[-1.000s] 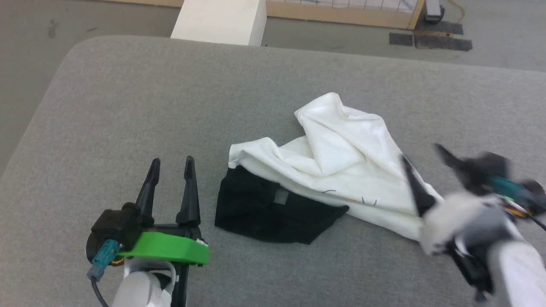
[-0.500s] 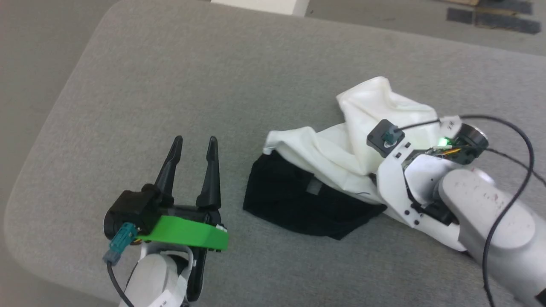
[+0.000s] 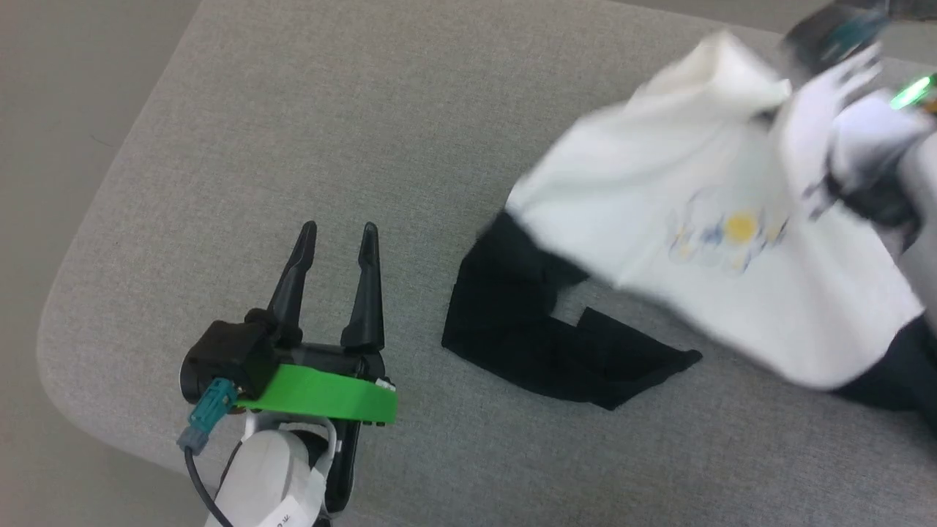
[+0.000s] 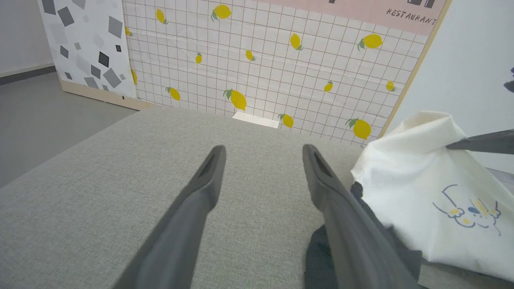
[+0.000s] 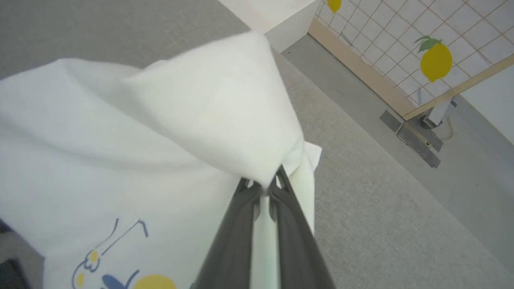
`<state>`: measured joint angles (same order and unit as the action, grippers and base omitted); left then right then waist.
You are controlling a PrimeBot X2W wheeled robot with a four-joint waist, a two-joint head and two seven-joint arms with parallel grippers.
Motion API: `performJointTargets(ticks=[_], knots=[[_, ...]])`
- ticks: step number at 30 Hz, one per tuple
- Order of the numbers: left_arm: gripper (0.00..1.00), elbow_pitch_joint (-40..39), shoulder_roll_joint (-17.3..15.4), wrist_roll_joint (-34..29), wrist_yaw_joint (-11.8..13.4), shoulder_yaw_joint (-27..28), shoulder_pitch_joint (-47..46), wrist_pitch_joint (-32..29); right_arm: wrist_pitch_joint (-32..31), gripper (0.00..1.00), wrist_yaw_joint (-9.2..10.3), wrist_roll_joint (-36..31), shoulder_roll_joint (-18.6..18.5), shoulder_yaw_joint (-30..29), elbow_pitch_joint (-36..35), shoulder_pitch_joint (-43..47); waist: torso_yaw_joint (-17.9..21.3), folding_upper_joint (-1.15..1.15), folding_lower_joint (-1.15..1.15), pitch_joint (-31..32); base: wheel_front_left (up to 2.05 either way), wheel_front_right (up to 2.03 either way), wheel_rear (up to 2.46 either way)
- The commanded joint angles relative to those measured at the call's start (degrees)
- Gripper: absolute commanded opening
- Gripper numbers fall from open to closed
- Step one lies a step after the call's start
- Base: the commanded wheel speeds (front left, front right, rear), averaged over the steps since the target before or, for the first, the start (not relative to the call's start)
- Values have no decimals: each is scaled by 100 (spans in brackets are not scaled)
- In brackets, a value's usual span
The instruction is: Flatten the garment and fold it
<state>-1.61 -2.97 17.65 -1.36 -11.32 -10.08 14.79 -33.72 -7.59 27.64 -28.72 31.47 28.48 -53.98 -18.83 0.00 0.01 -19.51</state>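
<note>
The garment (image 3: 717, 241) is a white T-shirt with black sleeves and a small yellow-and-blue print (image 3: 732, 230). It hangs lifted at the right of the grey surface, and one black sleeve (image 3: 556, 344) still lies flat. My right gripper (image 5: 263, 186) is shut on a bunch of the white cloth (image 5: 225, 112) near its top edge; in the head view it is blurred at the upper right (image 3: 820, 66). My left gripper (image 3: 337, 238) stands open at the lower left, apart from the garment (image 4: 433, 192), which shows to its right.
The grey padded surface (image 3: 329, 110) has a rounded near-left corner (image 3: 66, 344) and drops to the floor beyond its left edge. A lemon-patterned tiled panel (image 4: 261, 60) and a pale block (image 5: 277, 16) stand behind it.
My right gripper has closed on the white cloth and pulled it up and to the right, spreading the shirt so the print shows. The head camera has shifted too. My left gripper stays open.
</note>
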Motion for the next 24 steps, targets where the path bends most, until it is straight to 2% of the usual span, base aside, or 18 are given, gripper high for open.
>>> performJointTargets(ticks=[1,4,8,12,13,14,19,24], knots=[[100,-25,9,-2,31,-6,-60,21,98,0,10,-171,41,-236,161,-178,-5,0,-1,-79,0,0,0],[100,-29,9,22,26,-76,-126,21,334,0,10,-778,141,-974,747,-476,-52,0,-1,-210,0,0,0],[100,-12,9,58,30,-198,-236,21,536,0,10,-1898,229,-2043,1581,-726,-165,0,-1,-399,0,0,0],[100,10,9,73,49,-276,-288,21,631,2,10,-2929,373,-3016,1963,-629,-233,0,-1,-481,0,0,0],[100,13,9,73,54,-284,-294,21,693,45,10,-3118,431,-3188,1969,-579,-236,0,-1,-489,0,0,0],[100,23,9,68,60,-286,-296,21,720,100,10,-3295,517,-3403,1992,-509,-224,0,-1,-487,0,0,0],[100,114,9,-17,39,-245,-243,21,1142,100,10,-3556,886,-3667,1836,-189,-47,0,-1,-296,0,0,0],[100,221,9,-182,-55,-110,-87,21,2050,100,10,-3046,1288,-3666,1202,442,340,0,-1,117,0,0,0]])
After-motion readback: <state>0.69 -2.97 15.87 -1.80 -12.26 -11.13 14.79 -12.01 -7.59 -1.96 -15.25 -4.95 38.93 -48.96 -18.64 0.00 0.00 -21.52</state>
